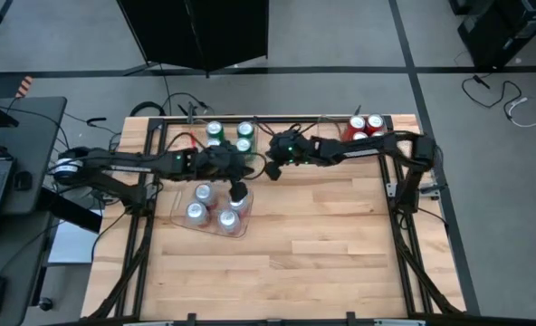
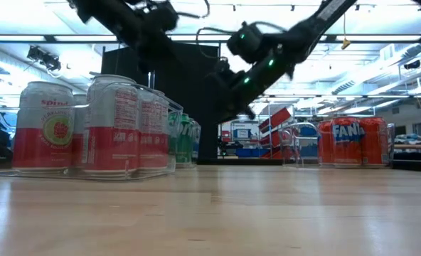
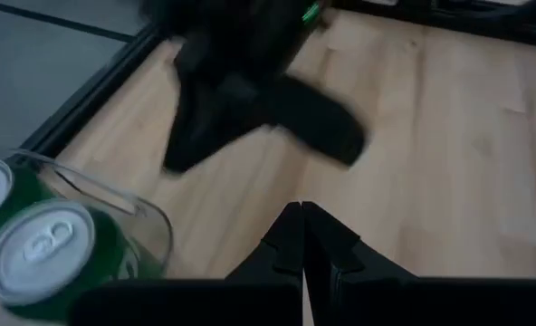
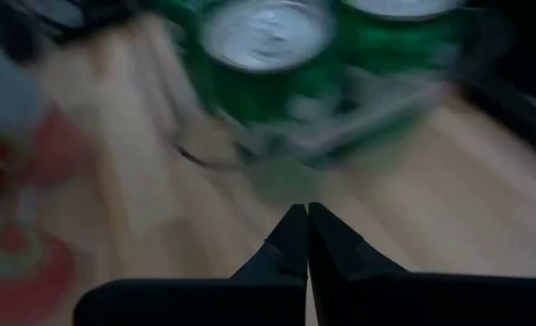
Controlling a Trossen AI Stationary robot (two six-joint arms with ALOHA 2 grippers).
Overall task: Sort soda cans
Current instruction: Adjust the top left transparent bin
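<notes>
Four silver-white cans (image 1: 212, 207) sit in a clear tray (image 1: 179, 221) on the counter (image 1: 304, 254), green cans (image 1: 229, 133) grouped in a tray at the far edge, red cans (image 1: 366, 126) in a tray at the far right corner. Left pincer (image 1: 239, 193) hangs over the silver-white group, fingers together, empty. Right pincer (image 1: 273, 169) near the green cans, fingers together, empty

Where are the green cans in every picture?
High view: green cans at the table's far edge, left of centre.
Low view: green cans left of centre, behind the silver-white cans.
Left wrist view: lower left.
Right wrist view: along the top.
Shared landmark: their clear tray.
</notes>
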